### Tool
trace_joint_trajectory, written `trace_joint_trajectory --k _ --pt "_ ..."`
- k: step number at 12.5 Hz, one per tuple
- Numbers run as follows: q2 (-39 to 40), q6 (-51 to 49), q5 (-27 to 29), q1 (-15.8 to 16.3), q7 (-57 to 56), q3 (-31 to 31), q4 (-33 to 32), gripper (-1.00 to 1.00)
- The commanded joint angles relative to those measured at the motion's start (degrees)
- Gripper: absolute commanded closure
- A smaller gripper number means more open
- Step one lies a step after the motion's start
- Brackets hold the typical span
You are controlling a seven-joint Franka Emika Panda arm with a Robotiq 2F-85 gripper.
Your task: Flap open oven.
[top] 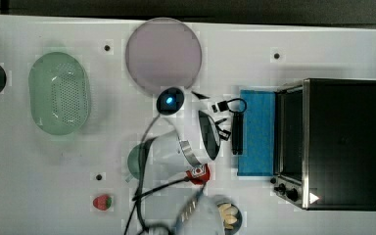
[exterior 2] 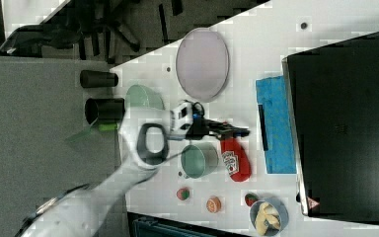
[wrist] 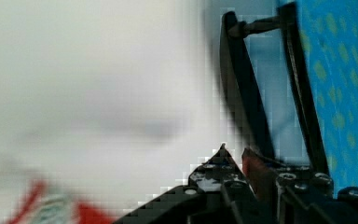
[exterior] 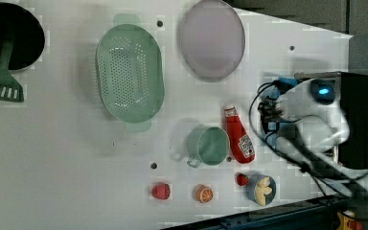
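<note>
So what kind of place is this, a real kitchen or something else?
Most likely a robot lab bench staged as a kitchen: a white tabletop with bolt holes, a boxy black-topped toaster oven with its blue door down, and small toy-like foods such as a red strawberry.

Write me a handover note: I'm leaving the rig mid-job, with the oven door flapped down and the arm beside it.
Gripper: at the door's dark bar handle; I can't tell whether it grips it.
Oven: at the top view's right; its blue glass door lies folded down flat on the table.
Done: door looks fully open.
Left: likely just release, if holding, and back the arm away.
</note>
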Motion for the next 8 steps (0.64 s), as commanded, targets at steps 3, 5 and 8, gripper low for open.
trace_joint_trajectory --k 3,5,8 --pt "-20.61 -15.13 18.53 0.26 3.07 -0.11 6.09 0.65" --pt "-26.18 -21.62 19.05 0.11 3.07 -0.55 10.05 0.65" --pt "-31.14 -29.79 18.99 -0.16 3.49 -1.67 14.97 0.65"
